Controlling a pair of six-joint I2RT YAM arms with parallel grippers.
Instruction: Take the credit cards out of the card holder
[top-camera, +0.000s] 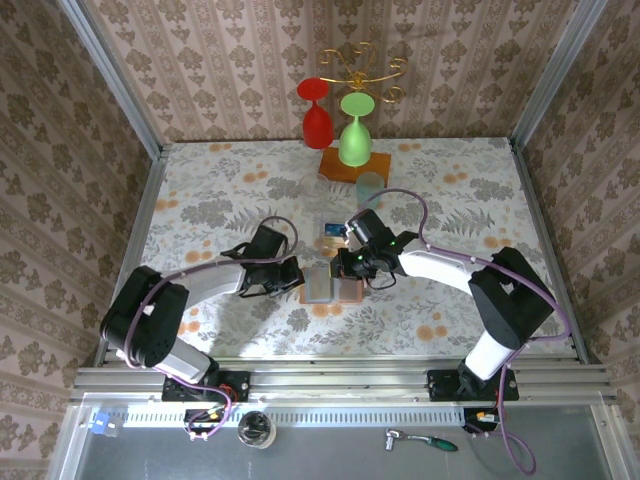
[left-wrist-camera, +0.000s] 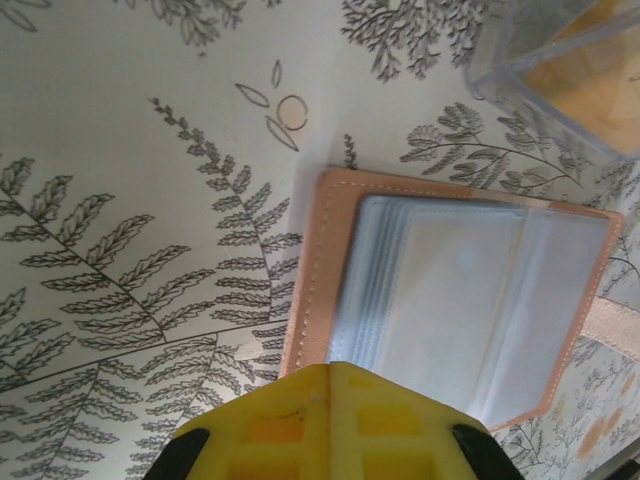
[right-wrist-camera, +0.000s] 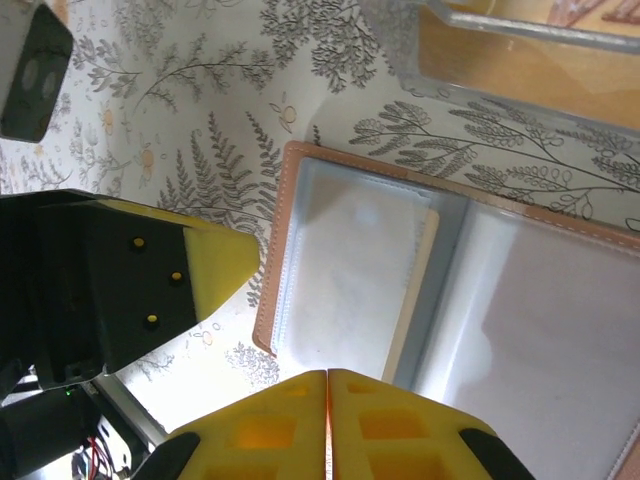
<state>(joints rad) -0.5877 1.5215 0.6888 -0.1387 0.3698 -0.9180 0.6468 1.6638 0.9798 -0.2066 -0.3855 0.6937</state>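
As left pincer (left-wrist-camera: 328, 375) rests closed, elbow (top-camera: 145, 315) bent

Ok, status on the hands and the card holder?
Left hand shut, right hand slightly open, tips at the edge of the open tan leather bifold card holder. One small teal-blue card lies beyond it. Nothing blocking.

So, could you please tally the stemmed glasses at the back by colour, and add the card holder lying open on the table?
Red stemmed glass: 1
Green stemmed glass: 1
Card holder: 1
Total: 3
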